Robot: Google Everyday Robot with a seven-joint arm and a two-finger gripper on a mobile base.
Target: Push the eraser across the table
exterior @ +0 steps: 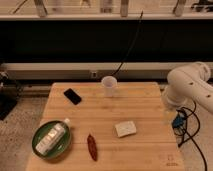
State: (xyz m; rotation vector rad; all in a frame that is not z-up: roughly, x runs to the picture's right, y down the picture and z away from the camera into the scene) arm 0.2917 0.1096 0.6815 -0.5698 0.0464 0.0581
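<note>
The eraser (72, 96), a small flat black slab, lies on the far left part of the light wooden table (145, 107). The white robot arm (192, 85) stands at the table's right side. My gripper (171, 116) hangs below the arm, at the table's right edge, far from the eraser and at about mid-depth of the table.
A translucent plastic cup (109, 86) stands at the far middle. A whitish block (125, 128) lies near the centre-right. A dark red chili (92, 146) lies at the front. A green plate (40, 148) with a white bottle (52, 136) sits at the front left. Cables hang by the right edge.
</note>
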